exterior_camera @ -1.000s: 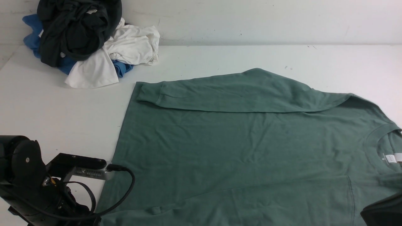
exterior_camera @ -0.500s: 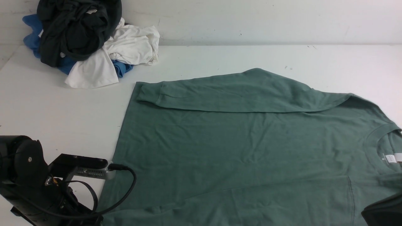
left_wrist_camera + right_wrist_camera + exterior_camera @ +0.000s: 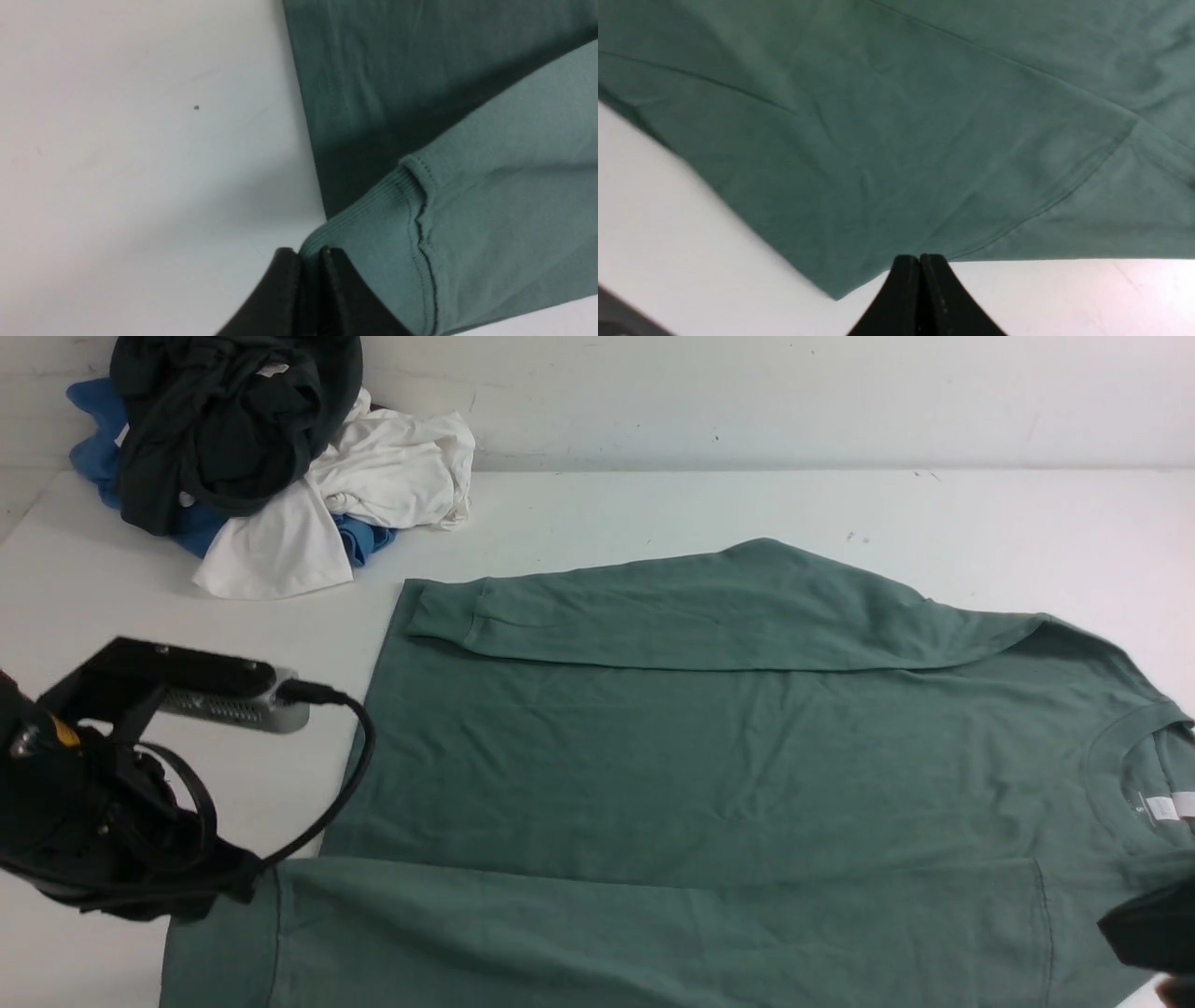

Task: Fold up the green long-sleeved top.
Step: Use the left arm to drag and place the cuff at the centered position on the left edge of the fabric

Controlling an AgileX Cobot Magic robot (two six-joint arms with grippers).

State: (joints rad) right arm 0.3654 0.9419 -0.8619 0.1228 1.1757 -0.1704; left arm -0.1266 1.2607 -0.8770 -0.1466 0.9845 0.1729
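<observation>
One sleeve (image 3: 709, 616) lies across the top (image 3: 709, 775). Our left gripper (image 3: 308, 252) pinches the other cuff (image 3: 364, 224), right gripper (image 3: 920, 256) closed at its edge. We judge body folds remain.

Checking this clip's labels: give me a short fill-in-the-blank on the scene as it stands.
1. The left fingers pinch the ribbed ____ of the near sleeve of the green top.
2. The pile of clothes sits at the far ____ corner of the table.
3. The label inside the collar is ____.
Missing words: cuff; left; white.
</observation>
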